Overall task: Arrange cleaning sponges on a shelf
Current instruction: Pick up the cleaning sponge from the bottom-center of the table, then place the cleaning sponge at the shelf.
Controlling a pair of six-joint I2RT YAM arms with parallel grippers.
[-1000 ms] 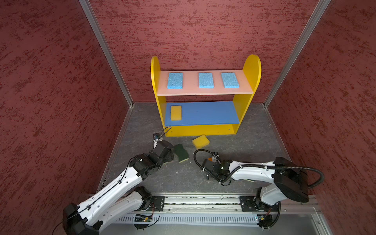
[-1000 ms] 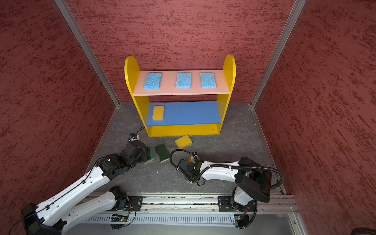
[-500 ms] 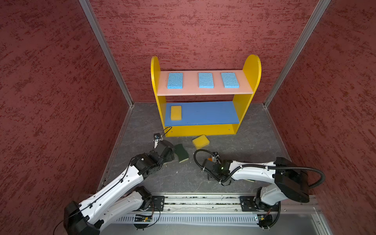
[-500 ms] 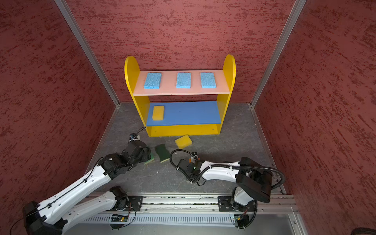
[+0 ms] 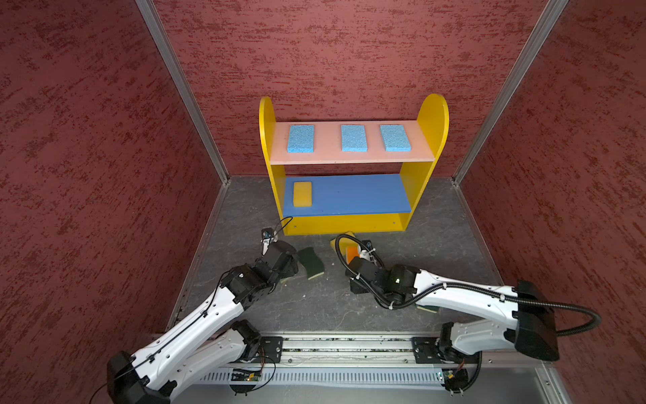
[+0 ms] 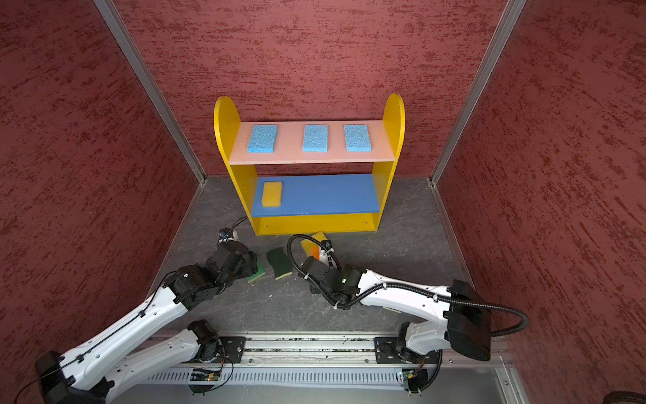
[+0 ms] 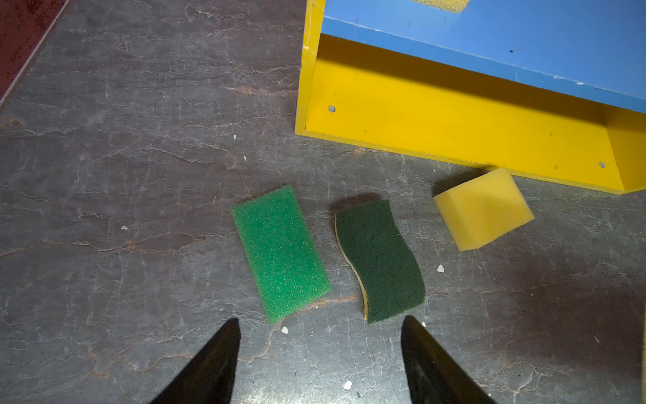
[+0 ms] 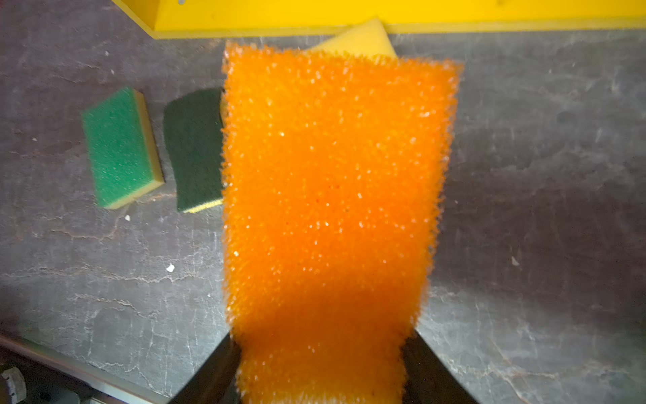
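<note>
right gripper [image 8: 321, 370] just clamped the orange sponge [image 8: 332, 182] and lifted it, so it's probably headed for the shelf [image 5: 433, 119]; left gripper [image 7: 320, 335] sits open and empty

Mottled red walls [image 5: 87, 175] meet at aluminium corner strips [image 5: 182, 91]; grey veined floor [image 5: 437, 252] carries small white crumbs [image 7: 440, 268].

Shelf [image 5: 431, 119] yellow, pink, blue; lt blue sponges [image 5: 353, 138]; orange sponge [image 8: 325, 210]; brt green sponge [image 7: 279, 252]; dk green sponge [image 7: 379, 260].
</note>
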